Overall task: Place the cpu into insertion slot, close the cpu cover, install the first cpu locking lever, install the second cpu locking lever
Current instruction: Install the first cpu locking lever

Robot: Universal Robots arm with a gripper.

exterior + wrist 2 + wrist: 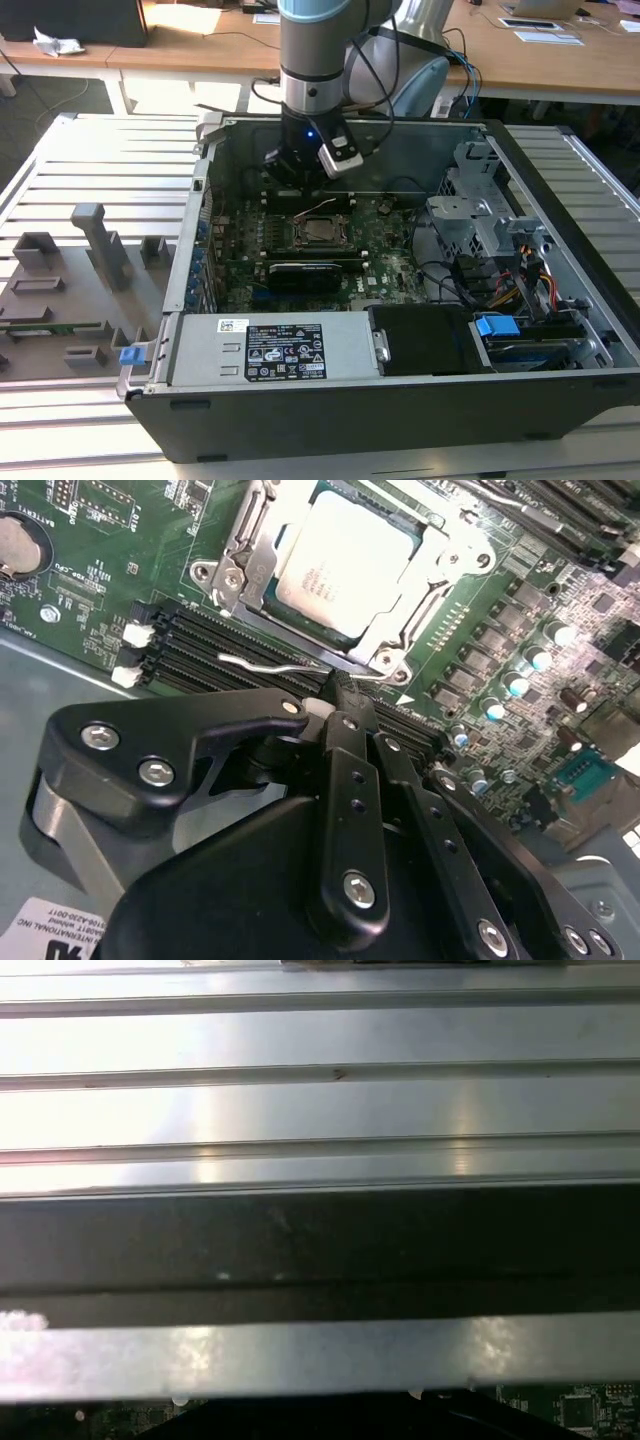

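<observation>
One gripper [340,712] hovering low inside the open computer case [560,200], just beside the socket, fingers [352,780] pressed together on nothing. Sitting in the insertion slot, seen in the second wrist view: the cpu [345,562], dull silver top showing, also visible in the exterior view [320,232]. Lying flat around it, the cpu cover [250,550]. Resting loose between socket and gripper, a thin wire locking lever [270,666], not yet latched.
</observation>
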